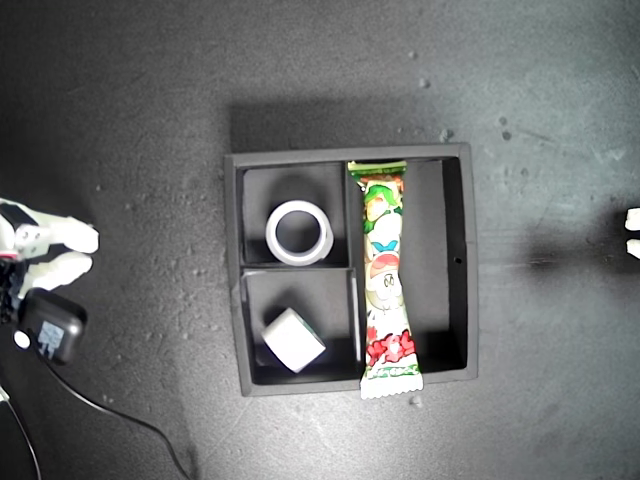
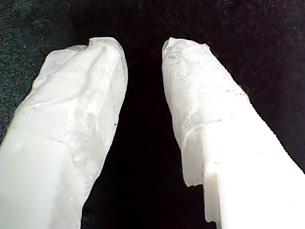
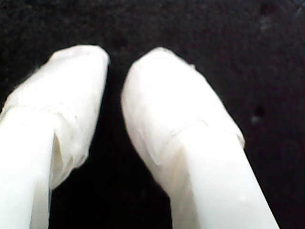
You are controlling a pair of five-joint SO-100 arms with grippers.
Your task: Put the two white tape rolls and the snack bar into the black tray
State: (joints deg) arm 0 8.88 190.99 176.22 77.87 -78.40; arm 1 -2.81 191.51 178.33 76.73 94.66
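Dark, matte, speckled tabletop under even light, scattered pale specks, perhaps crumbs.

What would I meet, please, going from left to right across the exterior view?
A white gripper and black plug, then the black tray holding the tape rolls and the snack bar, then another gripper's white tips.

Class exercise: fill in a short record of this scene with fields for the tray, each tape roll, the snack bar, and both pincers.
tray: black tray, three compartments
larger tape roll: lying flat in one small compartment
smaller tape roll: tilted in the other small compartment
snack bar: in the long compartment, one end overhanging the wall
my first pincer: open, nothing between its fingers
my second pincer: slightly open, holding nothing
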